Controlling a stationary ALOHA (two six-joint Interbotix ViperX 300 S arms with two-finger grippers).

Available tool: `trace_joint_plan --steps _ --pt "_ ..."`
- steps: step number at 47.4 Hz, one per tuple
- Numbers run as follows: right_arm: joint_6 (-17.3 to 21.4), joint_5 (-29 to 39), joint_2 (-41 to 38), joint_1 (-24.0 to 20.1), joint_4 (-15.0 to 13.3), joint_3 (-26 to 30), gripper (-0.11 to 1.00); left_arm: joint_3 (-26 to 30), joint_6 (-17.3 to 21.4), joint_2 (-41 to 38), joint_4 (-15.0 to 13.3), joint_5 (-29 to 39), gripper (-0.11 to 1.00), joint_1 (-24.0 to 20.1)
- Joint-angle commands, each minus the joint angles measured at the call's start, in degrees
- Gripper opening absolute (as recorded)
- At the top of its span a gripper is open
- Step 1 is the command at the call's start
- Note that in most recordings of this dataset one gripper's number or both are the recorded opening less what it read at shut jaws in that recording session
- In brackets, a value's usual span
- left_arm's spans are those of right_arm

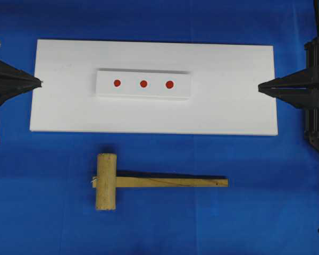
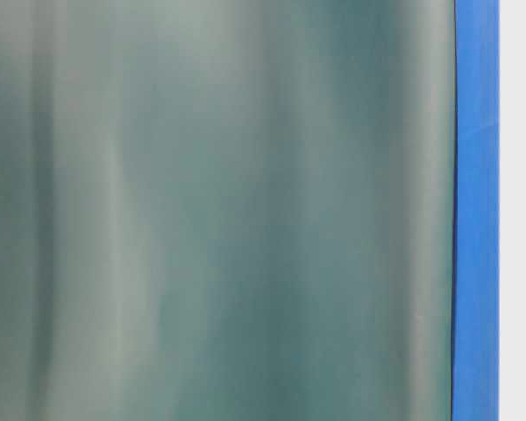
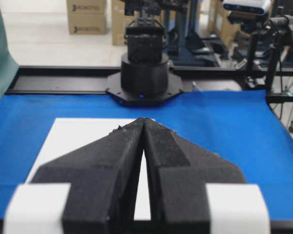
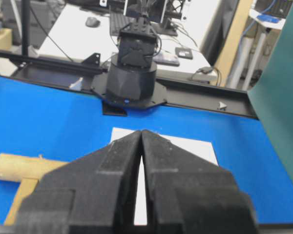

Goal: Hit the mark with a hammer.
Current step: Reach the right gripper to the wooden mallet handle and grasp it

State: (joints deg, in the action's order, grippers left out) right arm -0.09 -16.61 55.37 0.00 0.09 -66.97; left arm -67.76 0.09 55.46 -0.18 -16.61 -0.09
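Hammer: the hammer (image 1: 149, 181) lies flat on the blue table (image 1: 266, 196), near the white board (image 1: 234, 106), head to the left, untouched.
Marks: three red marks (image 1: 143, 83) in a row on a raised white block (image 1: 143, 94).
Left end effector (image 1: 38, 82): tips together, at the board's left edge.
Right end effector (image 1: 261, 88): tips together, at the right edge.
Obstruction: a green sheet (image 2: 219, 210) fills most of the table-level view.

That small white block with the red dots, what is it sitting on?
The white block rests on a larger white board, which lies on the blue cloth. Three red dots mark its top. Whatever is under the block is covered.
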Motion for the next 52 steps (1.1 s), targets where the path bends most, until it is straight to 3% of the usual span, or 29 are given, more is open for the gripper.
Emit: trace_joint_plan --steps 1,6,24,32,37,48,52 --pt "0.4 -0.4 -1.0 0.0 0.2 1.4 0.0 1.1 -0.2 -0.3 -0.4 -0.4 0.02 -0.1" --pt "1.1 -0.4 -2.5 -0.8 1.1 3.0 -0.06 1.1 -0.4 -0.4 -0.4 0.0 0.02 -0.2" --pt "8.2 -0.4 -16.1 -8.8 1.2 9.1 -0.06 1.0 -0.4 -0.4 -0.7 1.1 0.02 -0.2" --pt "10.9 -0.3 -24.7 -10.3 2.1 11.5 0.01 0.8 -0.4 -0.4 -0.7 1.1 0.02 -0.1" --pt "12.0 0.1 -30.1 -10.6 3.7 13.5 0.14 0.7 -0.4 -0.4 -0.7 1.1 0.02 -0.1" --pt "12.2 0.2 -42.5 -12.7 6.9 18.1 0.8 0.3 -0.7 -0.4 -0.8 1.1 0.02 -0.2" --pt "12.2 -1.8 -46.7 -13.5 8.8 19.7 0.92 0.1 -0.7 -0.4 -0.8 1.1 0.02 -0.2"
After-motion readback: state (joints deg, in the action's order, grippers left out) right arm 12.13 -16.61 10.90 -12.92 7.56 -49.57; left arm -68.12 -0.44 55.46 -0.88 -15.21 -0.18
